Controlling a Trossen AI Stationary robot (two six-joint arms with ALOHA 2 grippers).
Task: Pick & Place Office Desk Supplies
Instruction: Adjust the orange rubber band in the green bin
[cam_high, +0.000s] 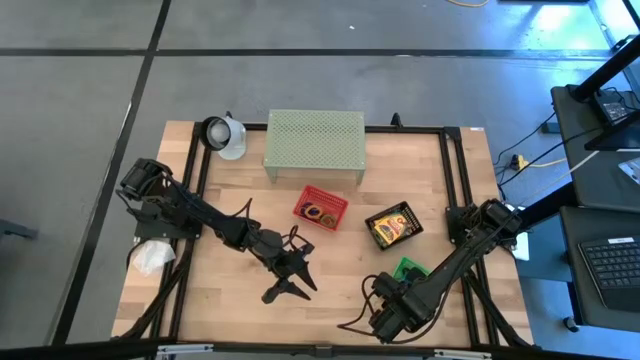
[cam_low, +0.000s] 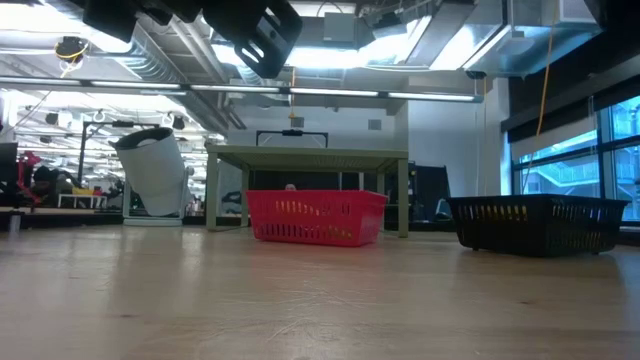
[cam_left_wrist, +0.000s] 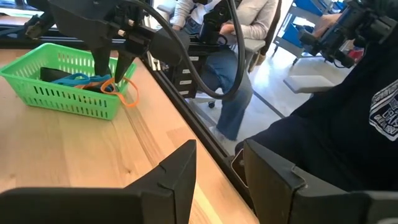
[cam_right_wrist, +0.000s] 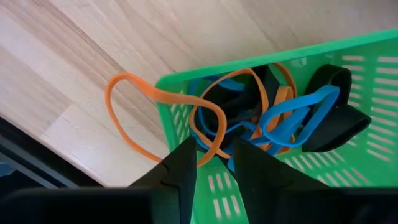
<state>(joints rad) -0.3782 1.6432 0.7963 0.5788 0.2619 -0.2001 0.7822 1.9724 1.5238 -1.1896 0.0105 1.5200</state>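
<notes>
A small green basket (cam_right_wrist: 323, 180) near the table's near right corner (cam_high: 408, 268) holds blue and orange loops and black clips. One orange loop (cam_right_wrist: 134, 124) hangs over its rim, half out on the wood. My right gripper (cam_right_wrist: 214, 163) points down into the basket at that rim, narrowly open, with the loop's inner bend passing between the fingertips. It also shows in the left wrist view (cam_left_wrist: 112, 73). My left gripper (cam_left_wrist: 219, 168) hovers open over the table's near middle (cam_high: 290, 282), touching nothing. A black basket (cam_high: 393, 225) holds yellow packs. My right gripper has a fingertip (cam_right_wrist: 186, 163) on either side of the orange loop's bend (cam_right_wrist: 210, 148), just inside the green basket's rim, coming from above. A gap shows between the fingers. I cannot tell whether they touch the loop.
A red basket (cam_high: 320, 207) with dark rings sits mid-table. The pale green perforated shelf (cam_high: 313, 140) stands at the far edge, with a white cup (cam_high: 225, 135) to its left. A white wad (cam_high: 150, 257) lies by the left rail. People sit beyond the table's near edge (cam_left_wrist: 236, 37).
</notes>
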